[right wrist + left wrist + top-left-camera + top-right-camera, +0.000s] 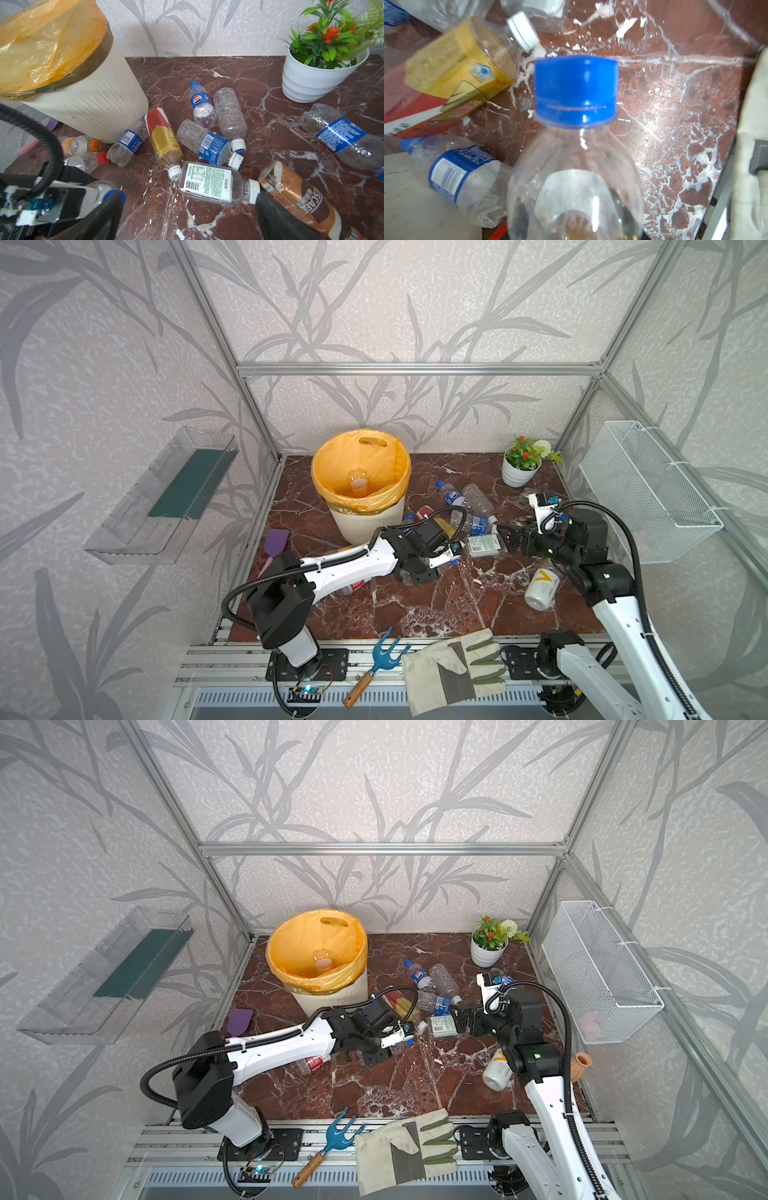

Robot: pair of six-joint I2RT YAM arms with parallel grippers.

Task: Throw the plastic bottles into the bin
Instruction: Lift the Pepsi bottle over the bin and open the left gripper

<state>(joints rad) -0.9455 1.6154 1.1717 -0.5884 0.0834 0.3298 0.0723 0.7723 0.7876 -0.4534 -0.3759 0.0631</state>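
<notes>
A clear bottle [575,176] with a blue cap [576,89] is squeezed in the left gripper [415,574], near the table's [415,614] middle. The right gripper [506,540] hangs wide open by more bottles [209,145] lying right of the cream bin [365,522] with its orange bag [345,460].

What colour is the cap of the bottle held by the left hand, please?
Blue cap; left wrist view shows it best.

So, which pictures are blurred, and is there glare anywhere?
Left wrist view: the blue-capped bottle is very close and soft, and the yellow-label bottle is smeared. Right wrist view: the green-label bottle is sharp; the right claw's fingers at the edge are blurred. In both top views: sharp, with mild sheen on the table.
</notes>
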